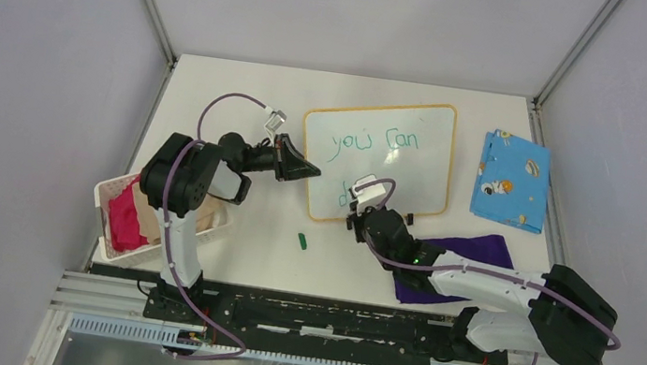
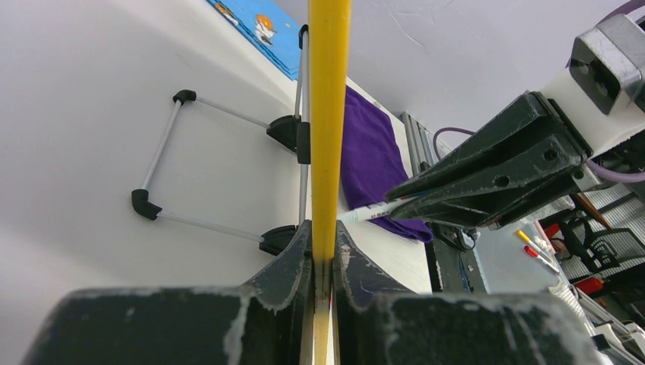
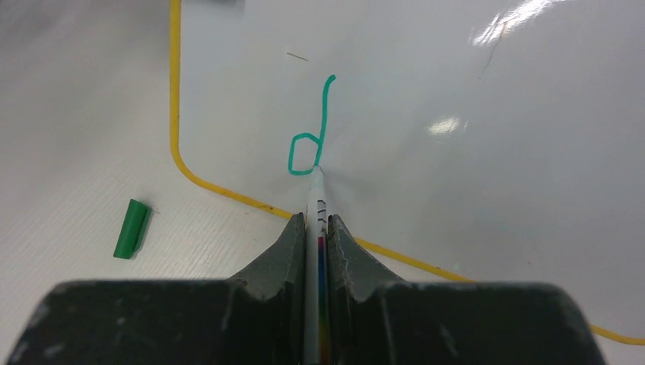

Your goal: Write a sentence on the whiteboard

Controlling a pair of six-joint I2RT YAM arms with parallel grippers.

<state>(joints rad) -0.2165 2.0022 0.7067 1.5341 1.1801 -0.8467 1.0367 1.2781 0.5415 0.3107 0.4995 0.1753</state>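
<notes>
The right gripper (image 3: 318, 220) is closed tight on a thin marker (image 3: 317, 199). Its two dark fingers press on the barrel from both sides, with only the barrel between them. The marker's tip touches the whiteboard (image 1: 417, 162) at the foot of a green letter d (image 3: 322, 129), close to the board's near left corner.

The left gripper (image 2: 323, 237) is also clamped shut, pinching the yellow-orange rim (image 2: 328, 114) at the whiteboard's left edge. In the left wrist view the rim runs straight up out of the narrow gap between the fingers.

From above, the right arm (image 1: 495, 285) lies low and stretched out. It runs from its base at the near right leftward over a purple cloth (image 1: 481, 249), with its wrist at the board's near edge. The left arm (image 1: 183, 178) rises from its base at the near left, bends at a raised elbow, and sends its forearm right to the board's edge.

The whiteboard sits in the middle of the table (image 1: 247, 88), turned slightly, its right end farther away than its left. The sentence (image 1: 372, 142) reads "you can" on the upper line, and the d alone starts the line below it.

A green cap (image 1: 302, 240) lies on the table just near of the board's near left corner. A blue patterned cloth (image 1: 512, 179) lies to the right of the board, apart from it. At the near left a white basket (image 1: 107, 194) holds a pink cloth (image 1: 126, 221).
</notes>
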